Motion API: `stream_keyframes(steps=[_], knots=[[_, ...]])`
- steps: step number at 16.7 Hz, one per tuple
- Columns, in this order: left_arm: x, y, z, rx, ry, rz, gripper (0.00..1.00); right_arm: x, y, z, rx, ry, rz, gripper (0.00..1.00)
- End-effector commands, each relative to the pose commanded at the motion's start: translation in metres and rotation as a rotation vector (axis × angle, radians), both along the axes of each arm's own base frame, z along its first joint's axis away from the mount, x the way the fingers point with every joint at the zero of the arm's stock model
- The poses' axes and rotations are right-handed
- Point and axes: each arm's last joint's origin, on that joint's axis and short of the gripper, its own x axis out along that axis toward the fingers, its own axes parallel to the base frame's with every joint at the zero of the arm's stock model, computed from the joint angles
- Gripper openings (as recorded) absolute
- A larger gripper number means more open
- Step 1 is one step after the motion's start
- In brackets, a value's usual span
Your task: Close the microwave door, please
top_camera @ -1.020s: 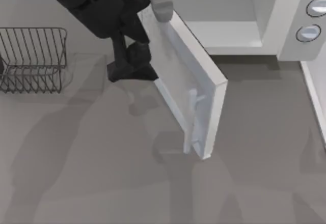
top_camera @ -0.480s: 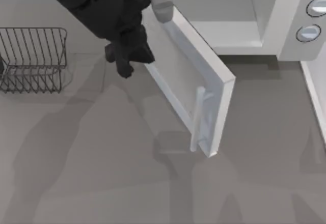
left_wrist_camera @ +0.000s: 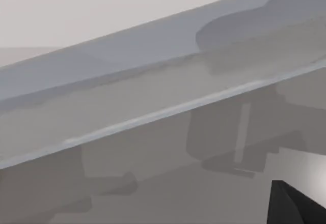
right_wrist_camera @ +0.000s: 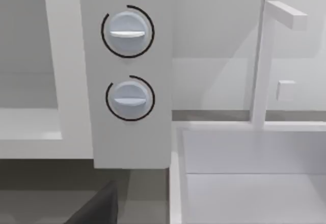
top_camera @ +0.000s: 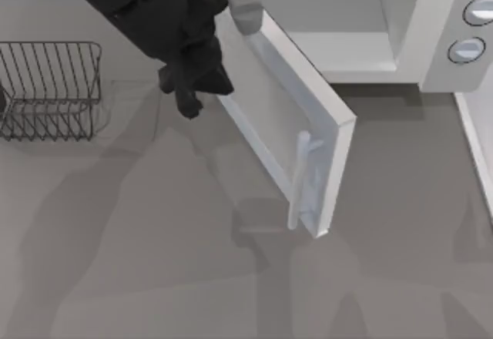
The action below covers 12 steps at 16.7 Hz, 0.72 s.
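Standing half open, the microwave door (top_camera: 289,135) runs diagonally from its hinge at the oven's left toward the table's middle. The left gripper (top_camera: 192,85) sits just beside its outer face, nearer than the right arm; whether its jaws are open or closed cannot be told.

A wire rack (top_camera: 50,88) stands at the far left of the grey counter (top_camera: 154,277). The white microwave body (top_camera: 431,38) sits far right, two round knobs (right_wrist_camera: 127,30) stacked on its panel. Right of it lies a white sink (right_wrist_camera: 244,178) with an angular faucet (right_wrist_camera: 265,61).
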Motion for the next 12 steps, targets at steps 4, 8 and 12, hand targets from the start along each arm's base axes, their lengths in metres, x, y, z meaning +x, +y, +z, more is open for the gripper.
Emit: stream_keyframes(steps=[4,8,12], knots=[[0.000,-0.013,-0.002,0.005,0.011,-0.002,0.00,0.000,0.000,0.000,0.000,0.000,0.000,1.00],[0.000,-0.020,0.000,0.000,0.000,0.000,0.00,0.000,0.000,0.000,0.000,0.000,0.000,1.00],[0.000,-0.022,0.000,-0.001,0.002,0.001,0.00,0.000,0.000,0.000,0.000,0.000,0.000,1.00]])
